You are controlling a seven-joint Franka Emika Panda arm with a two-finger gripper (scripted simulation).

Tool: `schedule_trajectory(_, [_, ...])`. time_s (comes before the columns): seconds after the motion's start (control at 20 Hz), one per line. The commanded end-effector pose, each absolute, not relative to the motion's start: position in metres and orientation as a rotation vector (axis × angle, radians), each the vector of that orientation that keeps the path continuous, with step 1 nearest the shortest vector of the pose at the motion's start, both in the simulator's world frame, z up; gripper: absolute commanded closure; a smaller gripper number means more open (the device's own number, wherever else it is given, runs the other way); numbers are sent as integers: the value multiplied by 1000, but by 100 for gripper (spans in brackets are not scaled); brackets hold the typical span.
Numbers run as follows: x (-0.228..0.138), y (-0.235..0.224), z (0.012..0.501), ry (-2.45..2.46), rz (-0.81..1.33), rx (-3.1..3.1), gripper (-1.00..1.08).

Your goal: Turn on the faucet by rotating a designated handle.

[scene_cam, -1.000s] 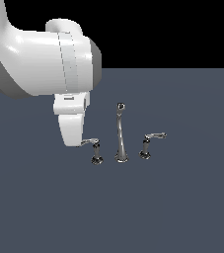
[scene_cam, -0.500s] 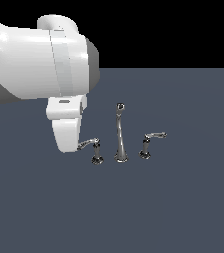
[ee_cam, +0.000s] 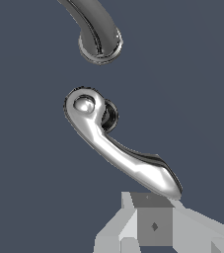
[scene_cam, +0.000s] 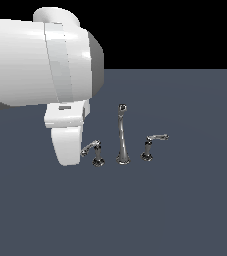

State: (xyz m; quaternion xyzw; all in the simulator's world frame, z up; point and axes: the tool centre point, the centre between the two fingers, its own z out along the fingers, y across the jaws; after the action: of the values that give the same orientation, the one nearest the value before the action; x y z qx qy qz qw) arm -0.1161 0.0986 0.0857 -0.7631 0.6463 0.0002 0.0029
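While my white end effector [scene_cam: 69, 150] hangs low at the exterior view's left of the fixtures, I cannot tell from either view whether its fingers are parted or closed; the wrist view shows only a pale grey fingertip [ee_cam: 153, 225] right at the free end of the curved chrome lever handle [ee_cam: 118, 146], apparently touching it, though I cannot be sure; in the exterior view that handle [scene_cam: 92, 148] stands on a short dark-based post, its thin arm reaching toward the end effector; just beside it, on the exterior view's right, rises the tall slender chrome spout with a flared base and round tip [scene_cam: 122, 135]; beyond that stands the mirrored chrome lever [scene_cam: 152, 145], arm pointing away; all three pieces sit on the flat dark blue-grey table [scene_cam: 185, 210].
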Motion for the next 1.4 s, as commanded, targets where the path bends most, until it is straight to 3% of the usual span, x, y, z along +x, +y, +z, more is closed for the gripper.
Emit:
schedule_trajectory(0.0, [-121,87,86,2050,0,-2380,108])
schedule_trajectory(0.7, [-135,41,86,2050,0,-2380,108])
schedule_trajectory(0.8, [-136,64,86,1994,4,-2422,108])
schedule_trajectory(1.35, [-111,1,86,2049,0,-2381,108])
